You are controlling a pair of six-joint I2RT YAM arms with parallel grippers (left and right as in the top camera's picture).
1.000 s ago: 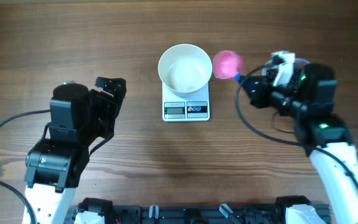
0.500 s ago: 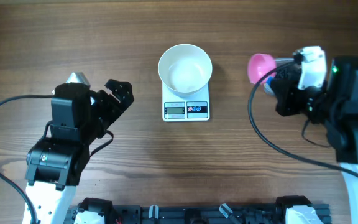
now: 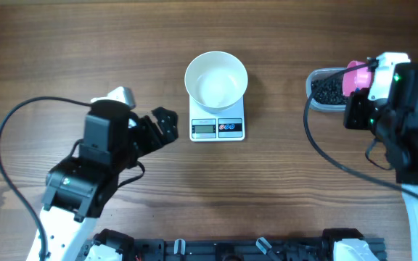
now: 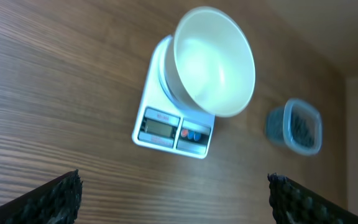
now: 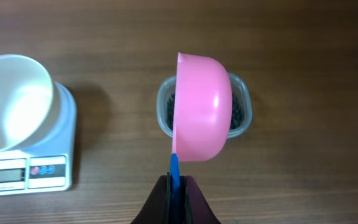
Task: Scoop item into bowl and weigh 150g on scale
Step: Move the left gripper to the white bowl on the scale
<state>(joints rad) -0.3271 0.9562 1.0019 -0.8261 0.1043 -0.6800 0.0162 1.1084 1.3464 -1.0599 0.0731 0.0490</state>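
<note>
The empty white bowl (image 3: 216,80) stands on the white scale (image 3: 217,127) at the table's centre. The item, small black beads (image 3: 328,88), fills a clear tub (image 3: 318,100) at the right. My right gripper (image 5: 175,184) is shut on the blue handle (image 5: 174,167) of a pink scoop (image 5: 202,106). The scoop is turned on its side above the tub and hides some of the beads (image 5: 236,116). My left gripper (image 3: 163,123) is open and empty, just left of the scale. In the left wrist view the bowl (image 4: 215,62) and scale (image 4: 166,127) lie ahead of the wide-apart fingertips (image 4: 71,184).
The wooden table (image 3: 107,43) spreads all round. The right arm (image 3: 405,109) covers the tub's right side from above. A black rail (image 3: 223,250) runs along the near edge, and cables loop beside both arms.
The right arm carried the pink scoop rightward from beside the bowl to over the tub, which has come into view. The left arm swung right, toward the scale, still open.
</note>
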